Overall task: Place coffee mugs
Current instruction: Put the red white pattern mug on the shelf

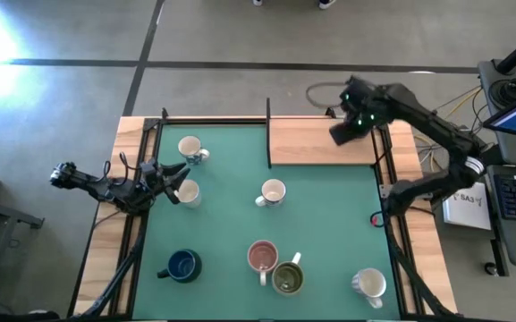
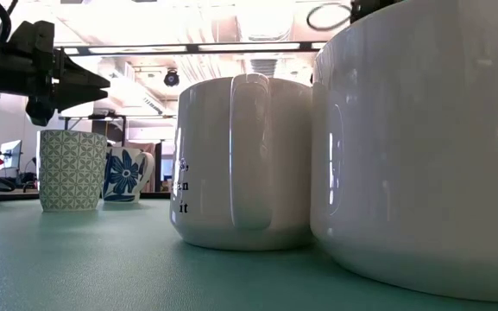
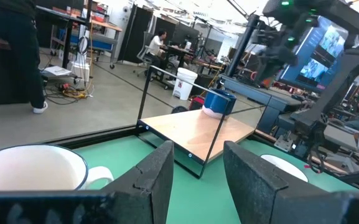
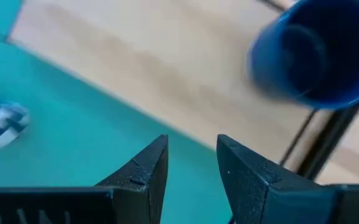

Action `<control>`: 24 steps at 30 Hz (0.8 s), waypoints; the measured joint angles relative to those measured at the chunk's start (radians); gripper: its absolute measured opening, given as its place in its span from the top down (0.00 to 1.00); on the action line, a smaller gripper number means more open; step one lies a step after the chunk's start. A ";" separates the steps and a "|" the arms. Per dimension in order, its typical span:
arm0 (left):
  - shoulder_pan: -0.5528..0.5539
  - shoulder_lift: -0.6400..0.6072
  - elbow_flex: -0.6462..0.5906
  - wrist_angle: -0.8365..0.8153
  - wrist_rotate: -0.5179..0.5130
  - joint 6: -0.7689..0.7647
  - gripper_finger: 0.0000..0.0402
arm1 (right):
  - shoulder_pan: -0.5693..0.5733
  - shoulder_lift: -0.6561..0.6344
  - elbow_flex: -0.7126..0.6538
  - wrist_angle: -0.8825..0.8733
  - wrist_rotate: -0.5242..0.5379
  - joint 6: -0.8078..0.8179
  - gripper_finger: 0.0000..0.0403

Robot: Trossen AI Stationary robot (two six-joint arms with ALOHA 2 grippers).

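One blue mug stands on the wooden shelf. The right pincer hovers beside it, parted and empty. Seven mugs remain on the green bench. The left pincer, open and empty, waits near two of them.

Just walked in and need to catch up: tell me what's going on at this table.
A two-armed robot is placing coffee mugs. The right gripper hangs over the wooden board at the table's far right corner, its fingers apart and empty, with a blue mug on the board just ahead of it. The left gripper waits open at the left side between two white mugs. More mugs stand on the green mat: white, dark blue, pink, olive and another white.
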State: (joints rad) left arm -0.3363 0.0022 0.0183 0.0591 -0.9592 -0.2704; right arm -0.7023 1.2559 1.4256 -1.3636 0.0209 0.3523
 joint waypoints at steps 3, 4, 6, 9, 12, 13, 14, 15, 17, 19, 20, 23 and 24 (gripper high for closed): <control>0.000 0.000 0.000 0.000 0.000 0.000 0.69 | 0.134 -0.042 -0.043 -0.001 -0.004 0.091 0.70; 0.000 0.000 0.000 0.000 0.000 0.000 0.69 | 0.185 -0.053 -0.057 -0.003 -0.003 0.123 0.70; 0.000 0.000 0.000 0.000 0.000 0.000 0.69 | 0.284 -0.069 -0.085 -0.001 -0.004 0.178 0.71; 0.000 0.000 0.000 0.000 0.000 0.000 0.69 | 0.426 -0.079 -0.121 -0.002 -0.004 0.267 0.71; 0.000 0.000 0.000 0.000 0.000 0.000 0.69 | 0.557 -0.074 -0.145 -0.001 -0.004 0.351 0.72; 0.000 0.000 0.000 0.000 0.000 0.000 0.69 | 0.599 -0.069 -0.151 0.000 -0.003 0.376 0.72; 0.000 0.000 0.000 0.000 0.000 0.000 0.69 | 0.638 -0.063 -0.156 0.000 -0.004 0.402 0.72; 0.000 0.000 0.000 0.000 0.000 0.000 0.69 | 0.677 -0.059 -0.161 0.001 -0.004 0.430 0.72; 0.000 0.000 0.000 0.000 0.000 0.000 0.69 | 0.749 -0.048 -0.169 0.006 -0.008 0.494 0.72; 0.000 0.000 0.000 0.000 0.000 0.000 0.69 | 0.815 -0.039 -0.175 0.010 -0.019 0.562 0.72; 0.000 0.000 0.000 0.000 0.000 0.000 0.69 | 0.847 -0.032 -0.178 0.012 -0.020 0.599 0.72; 0.000 0.000 0.000 0.000 0.000 0.000 0.69 | 0.942 -0.011 -0.187 0.014 -0.020 0.741 0.71; 0.000 0.000 0.000 0.000 0.000 0.000 0.69 | 0.973 -0.001 -0.188 0.015 -0.021 0.790 0.71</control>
State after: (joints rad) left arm -0.3364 0.0023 0.0183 0.0590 -0.9590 -0.2703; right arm 0.2703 1.2544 1.2381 -1.3488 -0.0001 1.1425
